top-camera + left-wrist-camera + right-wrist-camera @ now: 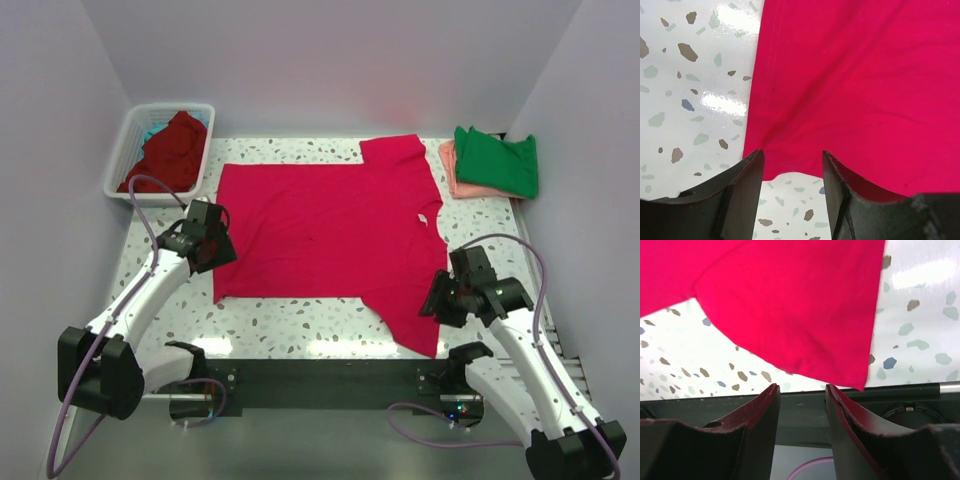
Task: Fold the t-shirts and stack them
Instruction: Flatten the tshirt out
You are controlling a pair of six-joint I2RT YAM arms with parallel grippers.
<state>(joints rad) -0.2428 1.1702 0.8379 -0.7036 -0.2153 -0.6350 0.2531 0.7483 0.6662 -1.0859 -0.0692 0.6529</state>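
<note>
The left end effector point(792, 160) and right end effector point(802, 390) are open and empty. Pinch the pink shirt point(320, 230) at its near edge, both together.

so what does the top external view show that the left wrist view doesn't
Only the top view: the white basket holding a dark red t-shirt, the green t-shirt stacked on a salmon-pink t-shirt, and the right arm. Only the left wrist view: the crimson-pink t-shirt's hem stitching close up, and the speckled table showing between the open jaws. Both: that t-shirt lying on the table, and the left gripper.
</note>
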